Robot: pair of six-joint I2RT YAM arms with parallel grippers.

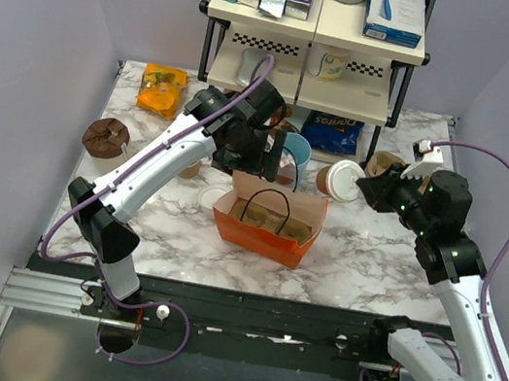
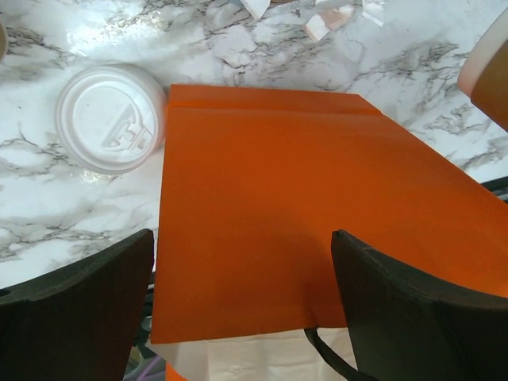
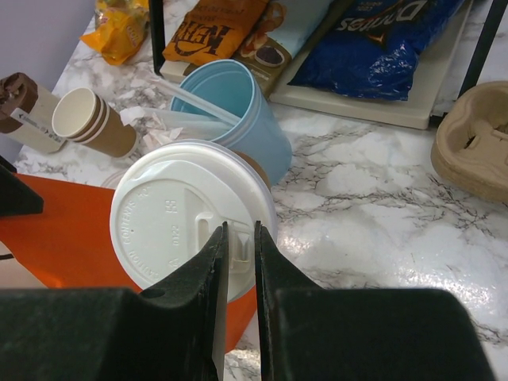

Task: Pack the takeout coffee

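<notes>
Pinching the white lid (image 3: pixel 171 214) by its raised drinking tab, the right gripper (image 3: pixel 240 230) shows its fingers at a narrow slit on the takeout coffee (image 1: pixel 341 179), toward the back edge of the counter (image 1: pixel 376 256), right of the orange bag (image 1: pixel 267 220). The left gripper (image 2: pixel 242 236) gapes wide over that bag, holding nothing. In the wrist view the lid hides the cup's paper body; the cup is lifted off the counter.

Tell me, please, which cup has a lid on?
The short kraft cup in front of the right gripper: it alone is lidded, whereas the taller blue cup and the tan paper cups are open-topped.
</notes>
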